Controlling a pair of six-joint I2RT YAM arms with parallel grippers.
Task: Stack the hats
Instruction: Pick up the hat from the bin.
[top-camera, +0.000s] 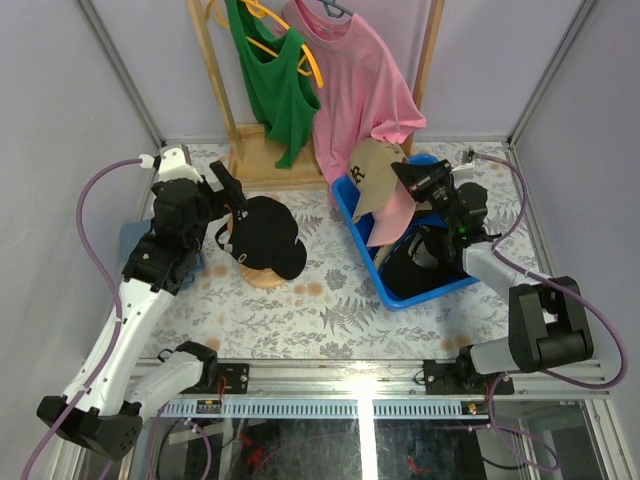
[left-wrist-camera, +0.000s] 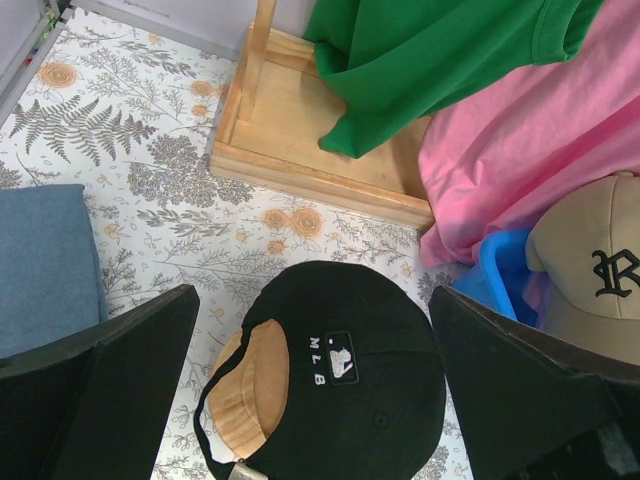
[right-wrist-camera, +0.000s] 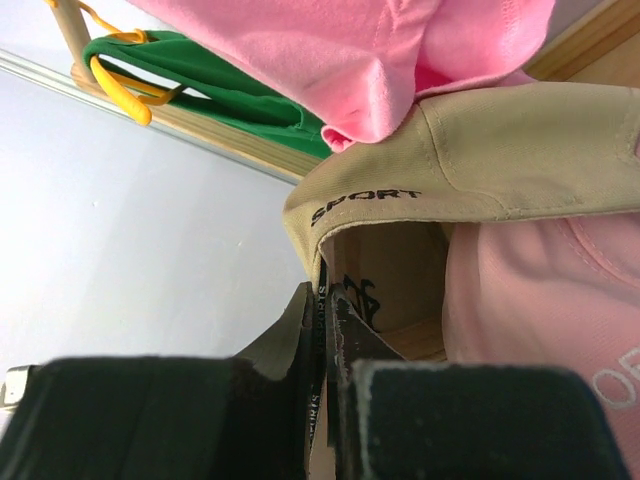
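Note:
A black cap (top-camera: 268, 232) sits on a round wooden stand (top-camera: 262, 277) left of centre. My left gripper (top-camera: 232, 196) is open just behind and above it. In the left wrist view the cap (left-wrist-camera: 350, 400) lies between my spread fingers (left-wrist-camera: 110, 390), untouched, with the stand (left-wrist-camera: 250, 385) showing through its back gap. My right gripper (top-camera: 408, 176) is shut on the rear edge of a tan cap (top-camera: 372, 172) and holds it above the blue bin (top-camera: 347, 208). The right wrist view shows the tan cap's band (right-wrist-camera: 480, 150) pinched in my gripper (right-wrist-camera: 328, 300), with a pink cap (right-wrist-camera: 540, 310) under it.
The pink cap (top-camera: 397, 215) and a dark item (top-camera: 420, 268) lie in the bin. A wooden rack base (top-camera: 268, 160) stands at the back, with a green tank top (top-camera: 272, 80) and a pink T-shirt (top-camera: 355, 80) hanging. A blue fabric piece (left-wrist-camera: 45, 265) lies at the left.

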